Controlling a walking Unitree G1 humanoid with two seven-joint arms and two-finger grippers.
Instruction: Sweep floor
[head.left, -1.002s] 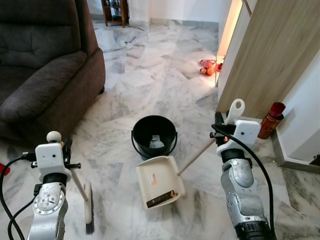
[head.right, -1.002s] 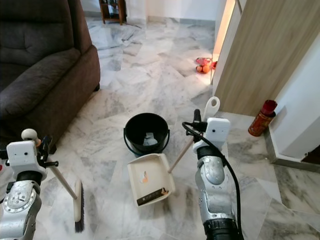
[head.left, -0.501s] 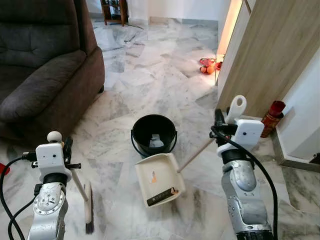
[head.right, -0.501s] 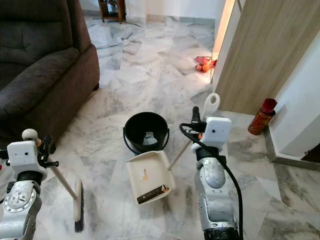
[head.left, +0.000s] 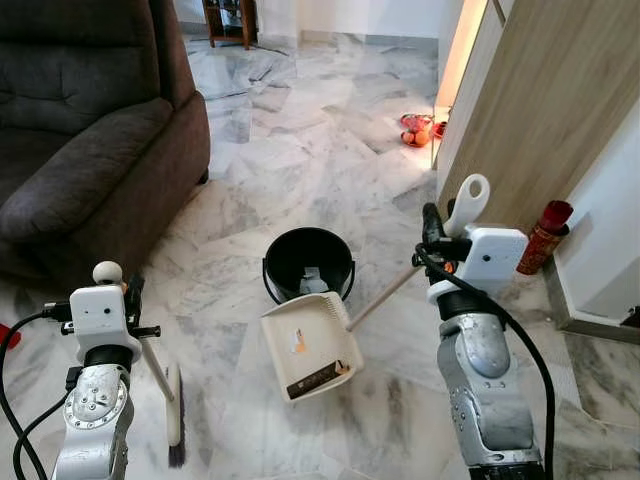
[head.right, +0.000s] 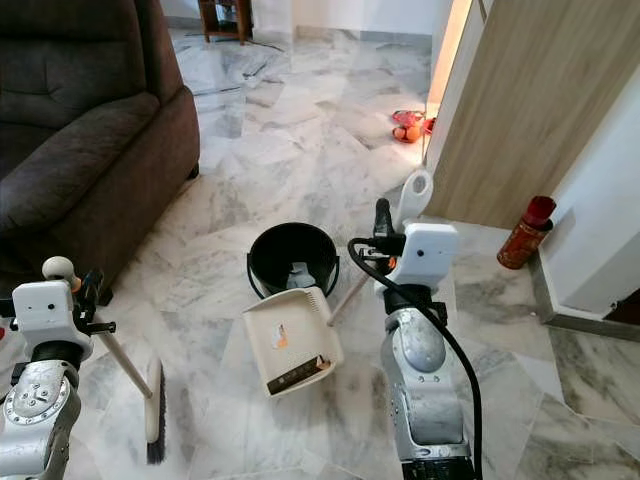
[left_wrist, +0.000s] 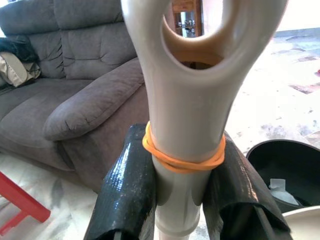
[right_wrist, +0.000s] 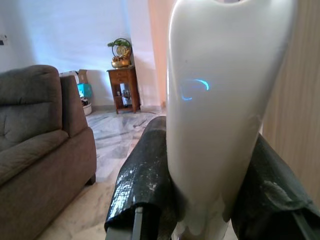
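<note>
Sofa (head.left: 90, 130) fills the upper left of the head frames, wooden panel (head.left: 560, 110) the upper right, marble floor (head.left: 300, 150) between. No worktop here, everything sits on the floor.

Black bucket (head.left: 308, 264) at frame centre, scrap of paper inside. Dustpan (head.left: 310, 345) sits just below it, one edge close against the bucket rim; one small bit of debris visible on the pan. Whether it's flat on the floor or lifted we can't tell.

Our right tool (head.left: 437, 240) at centre right, fingers pressed onto the dustpan handle (head.left: 465, 205) near its looped end; right wrist view shows both black fingers (right_wrist: 145, 185) hard against the white shaft. Our left tool (head.left: 128, 310) at lower left is clamped on the brush handle (left_wrist: 182, 125), orange rubber band (left_wrist: 182, 157) round the shaft just above the fingers. Brush head (head.left: 176, 415) rests on the floor at the bottom left, well apart from the pan.

Red can (head.left: 540, 240) by the wall at right, small red-orange item (head.left: 418, 130) near the doorway.

Step, as we read it: emptying the pan into the bucket. Next move needs the pan raised over the rim and tipped forward, rim clearance watched, brush kept parked.
</note>
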